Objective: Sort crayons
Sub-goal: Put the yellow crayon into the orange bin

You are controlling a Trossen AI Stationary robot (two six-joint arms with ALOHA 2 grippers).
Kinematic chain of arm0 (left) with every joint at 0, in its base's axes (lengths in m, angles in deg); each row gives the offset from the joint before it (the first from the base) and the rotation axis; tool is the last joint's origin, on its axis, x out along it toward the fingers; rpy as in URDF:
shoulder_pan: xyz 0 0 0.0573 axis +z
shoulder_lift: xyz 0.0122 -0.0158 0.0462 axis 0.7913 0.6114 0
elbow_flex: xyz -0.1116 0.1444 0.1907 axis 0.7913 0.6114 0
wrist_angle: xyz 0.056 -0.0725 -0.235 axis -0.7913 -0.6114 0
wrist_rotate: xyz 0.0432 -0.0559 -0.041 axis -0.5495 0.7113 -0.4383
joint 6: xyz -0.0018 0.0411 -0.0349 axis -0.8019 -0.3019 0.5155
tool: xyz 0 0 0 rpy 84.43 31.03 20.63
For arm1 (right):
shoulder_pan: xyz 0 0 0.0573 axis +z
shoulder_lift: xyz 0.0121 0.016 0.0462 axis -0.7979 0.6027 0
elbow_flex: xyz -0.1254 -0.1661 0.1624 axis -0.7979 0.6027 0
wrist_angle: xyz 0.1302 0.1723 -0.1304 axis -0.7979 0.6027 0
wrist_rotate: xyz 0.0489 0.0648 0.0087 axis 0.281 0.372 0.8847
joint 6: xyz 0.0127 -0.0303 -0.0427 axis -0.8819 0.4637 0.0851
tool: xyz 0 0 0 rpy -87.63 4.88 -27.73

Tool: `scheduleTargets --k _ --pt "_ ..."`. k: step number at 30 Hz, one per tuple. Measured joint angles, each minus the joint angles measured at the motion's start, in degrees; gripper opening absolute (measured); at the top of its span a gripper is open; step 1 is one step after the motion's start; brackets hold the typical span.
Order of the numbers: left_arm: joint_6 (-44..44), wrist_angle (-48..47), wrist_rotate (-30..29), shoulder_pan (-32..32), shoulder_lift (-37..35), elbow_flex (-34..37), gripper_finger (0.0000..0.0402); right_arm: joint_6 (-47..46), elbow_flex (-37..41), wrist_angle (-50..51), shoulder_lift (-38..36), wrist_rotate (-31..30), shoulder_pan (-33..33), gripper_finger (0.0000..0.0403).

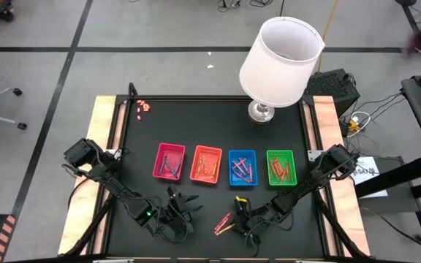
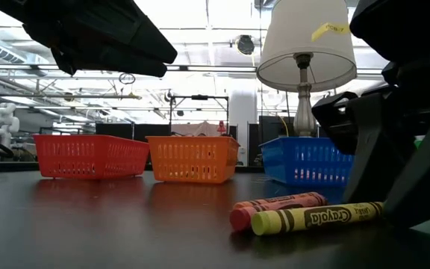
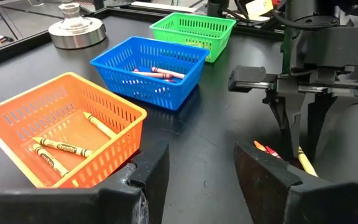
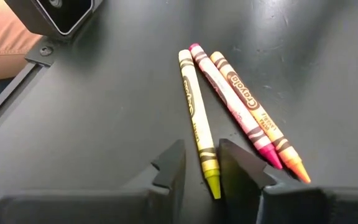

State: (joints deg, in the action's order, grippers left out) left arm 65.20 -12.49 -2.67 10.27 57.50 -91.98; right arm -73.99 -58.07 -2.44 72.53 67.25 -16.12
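Note:
Three loose crayons lie side by side on the black table near its front edge: a yellow one, a pink one and an orange one, also seen as a small cluster. My right gripper slants down over them. Its fingers are open and stand on either side of the yellow crayon near its pointed end. My left gripper hovers open to the left of the crayons, with nothing between its fingers. More crayons lie in the four trays. My right gripper straddles the yellow crayon's pointed end, its fingers across the crayon, which lies flat on the table. A gap shows between one finger and the crayon. The other finger stands right beside it, and I cannot tell whether it touches.
Four small trays stand in a row mid-table: pink, orange, blue, green. A white-shaded lamp stands at the far edge. Tiny pink bits lie at the far left corner.

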Motion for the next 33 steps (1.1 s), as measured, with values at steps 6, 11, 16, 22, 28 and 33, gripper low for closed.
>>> scheduleTargets --k 6,11,16,22,28,33 --pt "0.0 0.0 0.0 0.0 0.0 0.0 0.0179 1.1 0.0 0.2 0.1 0.1 0.0 0.0042" --pt "0.0 0.0 0.0 0.0 0.0 0.0 0.0179 1.6 0.0 0.3 0.0 0.2 0.0 0.0007" --pt "0.0 0.0 0.0 0.0 0.0 0.0 0.0179 2.9 0.1 1.6 -2.0 0.5 0.6 0.0009" --pt "0.1 0.1 0.0 0.0 0.0 0.0 0.0179 7.0 0.3 2.1 -7.5 0.2 2.1 0.0003" --pt "-0.4 3.3 0.0 0.0 0.0 0.0 0.0179 14.3 0.2 2.0 -12.2 -5.5 3.8 0.0002" --pt "-6.1 9.4 0.0 0.0 0.0 0.0 0.0179 20.3 0.2 1.9 -15.7 -12.5 5.2 0.0001"
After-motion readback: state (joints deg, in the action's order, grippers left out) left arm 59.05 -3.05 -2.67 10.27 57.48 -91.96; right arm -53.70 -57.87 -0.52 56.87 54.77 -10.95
